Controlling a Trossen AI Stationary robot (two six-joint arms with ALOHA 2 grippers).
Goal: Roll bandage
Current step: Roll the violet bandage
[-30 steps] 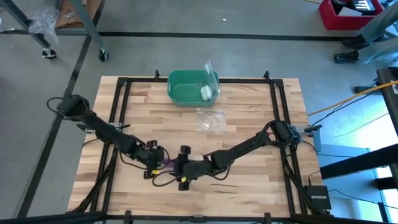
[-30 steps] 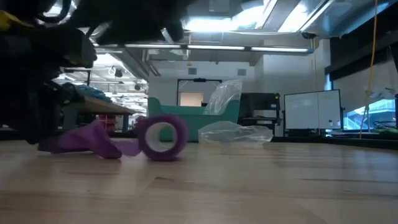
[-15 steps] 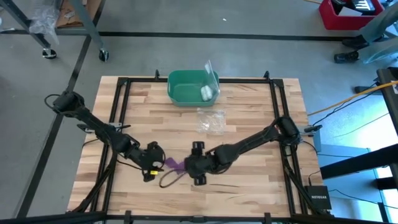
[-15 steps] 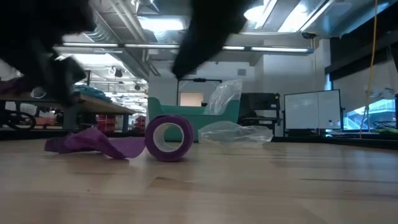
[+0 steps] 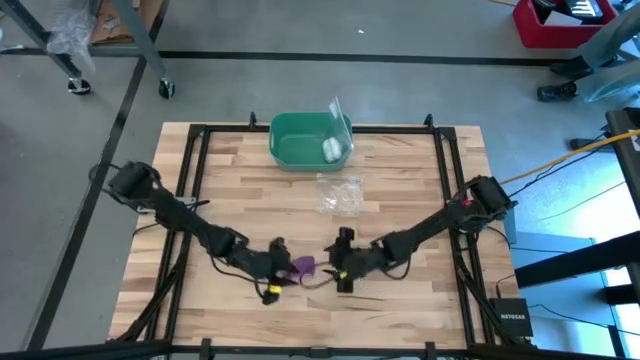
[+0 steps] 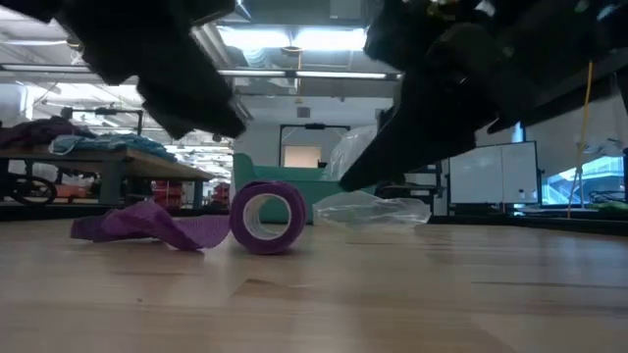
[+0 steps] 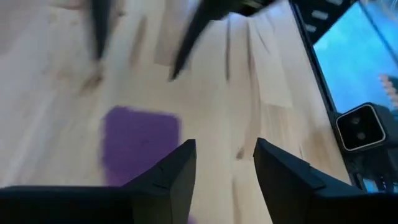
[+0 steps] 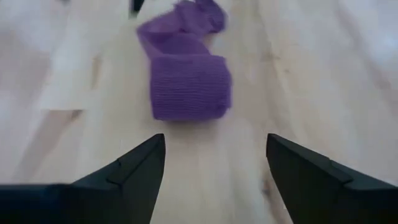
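Bandage: the purple bandage [image 5: 300,270] lies on the wooden table [image 5: 400,190] toward its near edge, around six o'clock from the table's middle. In the low view it is a compact roll [image 6: 265,217] standing on its side, hollow core facing the camera, with a loose crumpled tail [image 6: 147,226] trailing along the boards at its nine o'clock.
Left gripper: the left gripper [image 5: 276,272] sits just at the nine o'clock side of the bandage. Its jaws are spread, with bare table showing between the two dark fingers [image 7: 168,174] in its wrist view; it holds nothing. The purple fabric [image 7: 140,146] lies just ahead of the fingers.
Right gripper: the right gripper [image 5: 338,268] sits at the three o'clock side of the bandage, near it but apart. Its jaws stand wide, fingers [image 8: 134,168] well separated, nothing between them. The roll [image 8: 189,87] lies on the boards ahead of them, the loose end bunched behind it.
Contact: neither gripper touches the bandage in the wrist views; from above I cannot tell for the left one.
Bin: a green bin [image 5: 300,150] stands at the table's twelve o'clock edge, with a small white roll [image 5: 330,150] inside.
Plastic bag: a clear crumpled plastic bag [image 5: 340,193] lies on the table between the bin and the grippers, at about six o'clock from the bin.
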